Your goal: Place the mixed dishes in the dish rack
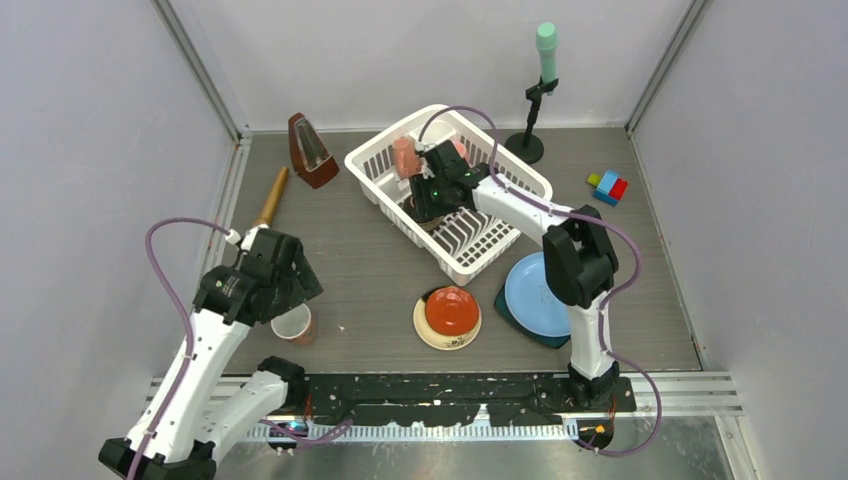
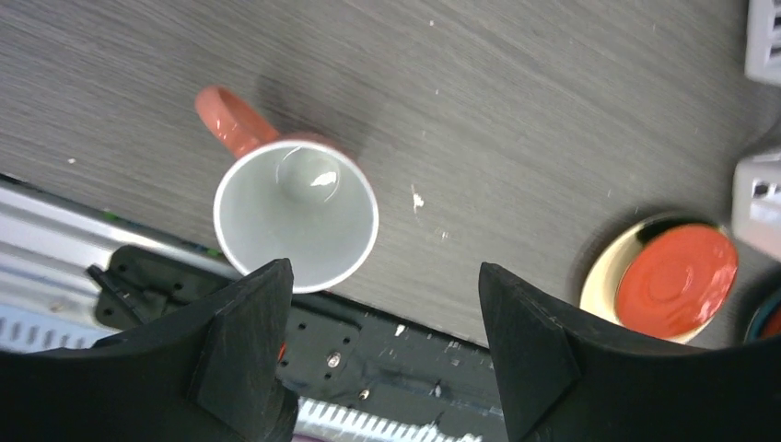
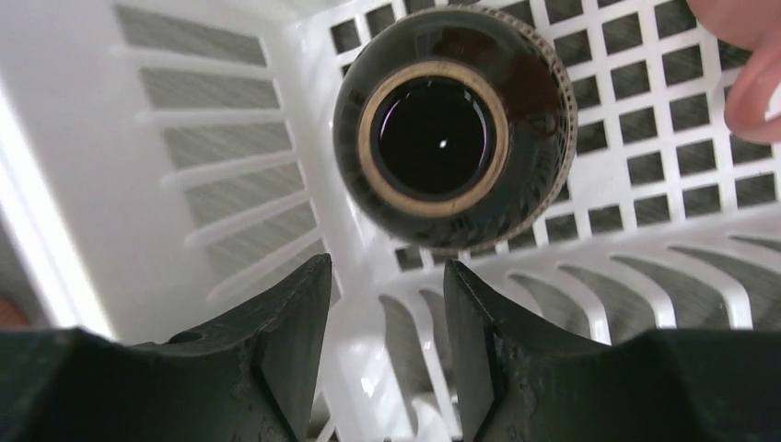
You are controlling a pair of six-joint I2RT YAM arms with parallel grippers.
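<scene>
left end effector (image 2: 382, 281) wide above pink ceramic mug (image 2: 296, 217) | right end effector (image 3: 388, 281) narrow, empty, over upturned brown bowl (image 3: 453, 129)

The dish rack (image 3: 83, 110) walls and brown bowl (image 3: 451, 124) crowd the right hand (image 3: 387, 318); bare table (image 2: 534, 101) surrounds the pink mug (image 2: 295, 216).

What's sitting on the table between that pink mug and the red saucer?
Nothing: between the pink mug and the red saucer the grey table is bare but for tiny white specks, clearest in the left wrist view.
</scene>
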